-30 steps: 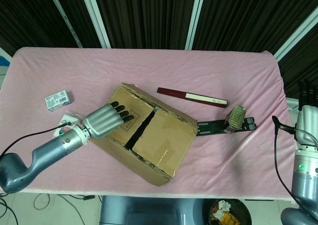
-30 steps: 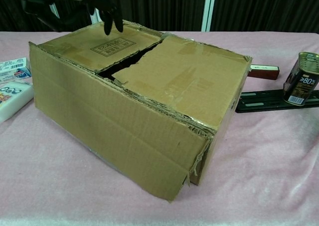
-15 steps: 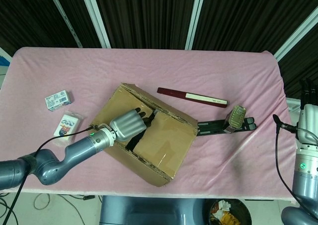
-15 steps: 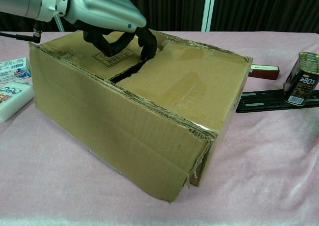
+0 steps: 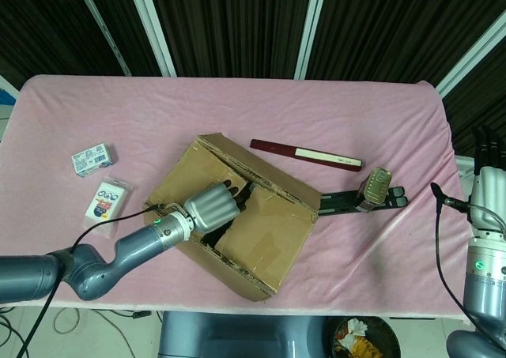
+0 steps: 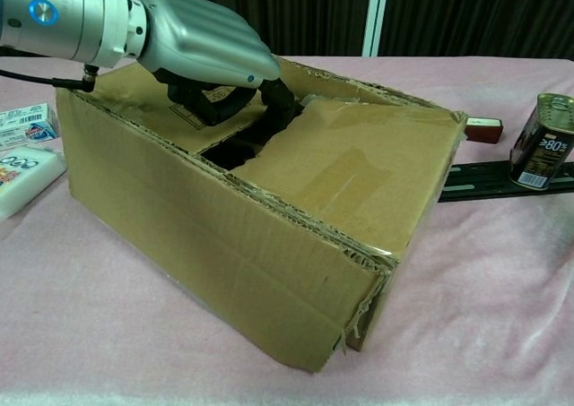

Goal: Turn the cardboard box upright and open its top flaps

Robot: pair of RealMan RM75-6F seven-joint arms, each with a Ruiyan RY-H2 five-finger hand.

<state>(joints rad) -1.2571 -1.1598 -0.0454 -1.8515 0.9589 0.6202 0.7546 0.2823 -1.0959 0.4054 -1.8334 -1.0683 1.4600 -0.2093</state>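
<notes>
One robot hand (image 6: 208, 49), fingers hooked under box flap (image 6: 345, 173)

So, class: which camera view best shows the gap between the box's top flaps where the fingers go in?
The chest view. It looks across the box from close by, so the dark gap and the left hand's fingers hooked into it are plain. In the head view the hand hides part of the gap.

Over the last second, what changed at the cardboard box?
The left hand moved from the box's left top flap to the centre seam and hooked its fingers into the gap, which widened. The cardboard box shifted slightly. The right hand, tin and packets stayed.
</notes>
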